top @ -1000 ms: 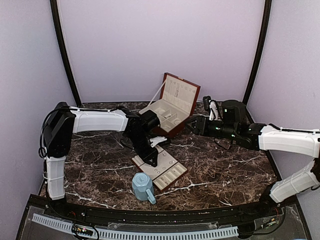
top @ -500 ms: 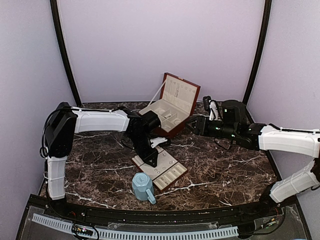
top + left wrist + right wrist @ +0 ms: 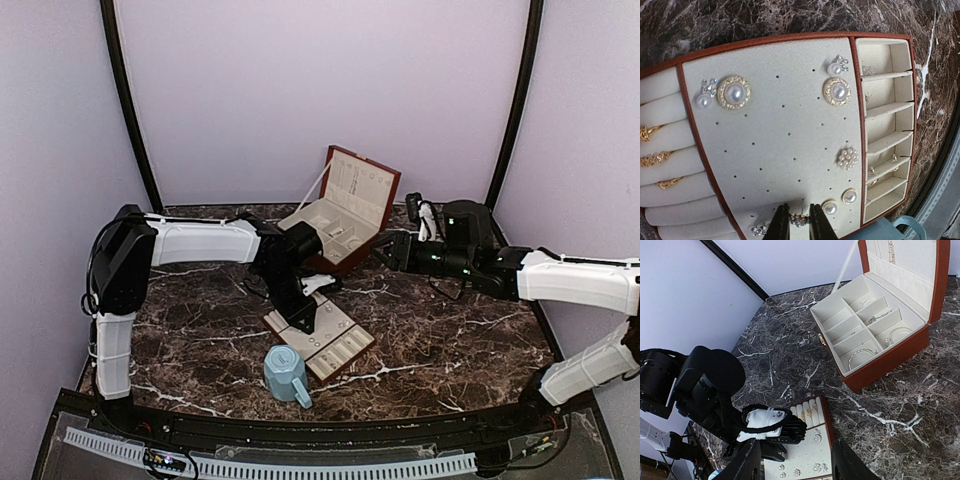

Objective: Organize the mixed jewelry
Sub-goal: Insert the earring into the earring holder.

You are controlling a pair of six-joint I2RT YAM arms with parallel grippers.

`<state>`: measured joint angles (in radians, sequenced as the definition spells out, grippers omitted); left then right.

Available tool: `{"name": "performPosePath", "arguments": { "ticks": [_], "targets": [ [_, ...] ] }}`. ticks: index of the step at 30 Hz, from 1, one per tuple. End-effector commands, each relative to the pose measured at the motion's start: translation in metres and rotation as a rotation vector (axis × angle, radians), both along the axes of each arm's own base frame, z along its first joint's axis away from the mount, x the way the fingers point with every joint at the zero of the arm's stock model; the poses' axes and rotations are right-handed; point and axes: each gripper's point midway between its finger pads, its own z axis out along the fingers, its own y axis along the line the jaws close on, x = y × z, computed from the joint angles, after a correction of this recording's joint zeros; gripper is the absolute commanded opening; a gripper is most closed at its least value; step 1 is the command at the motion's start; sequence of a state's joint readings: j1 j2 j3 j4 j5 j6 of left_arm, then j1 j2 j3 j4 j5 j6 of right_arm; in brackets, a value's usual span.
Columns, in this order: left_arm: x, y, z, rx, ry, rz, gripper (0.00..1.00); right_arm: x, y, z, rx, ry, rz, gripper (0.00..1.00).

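Mug: a light-blue faceted mug (image 3: 285, 372) stands nearest us on the table (image 3: 450, 330), which is dark marble with white veins. It looks glazed and hard.
Tray: the flat brown-rimmed tray (image 3: 765, 150) lies just beyond the mug. It has a cream velvety pad pricked with pin holes, ring rolls on one side and a row of small cells (image 3: 885, 120) on the other.
Mixed jewelry: most of the mixed jewelry sits on this tray. We see gold-rimmed pearl studs (image 3: 734, 92), a beaded cluster (image 3: 847, 158), and gold rings (image 3: 650, 132) tucked in the rolls.
Left claw: the left claw (image 3: 800, 209) points tips-down at the pad's edge with its jaws nearly together. A tiny sparkly stud (image 3: 799, 218) fills the gap, so we read it as pinched.
Handling: we judge the pieces featherlight, hard and smooth, so they are apt to slip out or roll. We would pinch across the widest part of a stud's head and lift it straight up off the pad.
Right claw: the right claw (image 3: 797, 447) hovers beyond the tray near the box, jaws wide apart and holding nothing.
Box: the brown jewelry box (image 3: 890, 357) stands farthest back with its lid up and cream dividers inside. A thin silvery hoop (image 3: 862, 355) lies in one compartment. We judge it springy wire, best gripped across the rim.
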<state>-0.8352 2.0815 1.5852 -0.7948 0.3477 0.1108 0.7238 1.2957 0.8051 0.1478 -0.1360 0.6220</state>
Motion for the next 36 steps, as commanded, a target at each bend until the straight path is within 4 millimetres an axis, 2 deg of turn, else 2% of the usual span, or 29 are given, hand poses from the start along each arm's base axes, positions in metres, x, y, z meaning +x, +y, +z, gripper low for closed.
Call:
{"name": "performPosePath", "arguments": {
  "ticks": [1,22,36],
  "targets": [
    [-0.0023,-0.0020,0.0057,-0.002,0.001,-0.020,0.03,0.0022,-0.0025,0.0031,-0.001,-0.020,-0.008,0.49],
    [-0.0034,0.0007,0.0005,0.030,-0.003,-0.030,0.03,0.0022,-0.0041,0.0021,-0.008,-0.022,-0.013,0.49],
    [-0.0009,0.0048,0.0044,0.065,-0.020,-0.048,0.02,0.0021,-0.0037,0.0005,-0.008,-0.020,-0.012,0.49]
  ]
}}
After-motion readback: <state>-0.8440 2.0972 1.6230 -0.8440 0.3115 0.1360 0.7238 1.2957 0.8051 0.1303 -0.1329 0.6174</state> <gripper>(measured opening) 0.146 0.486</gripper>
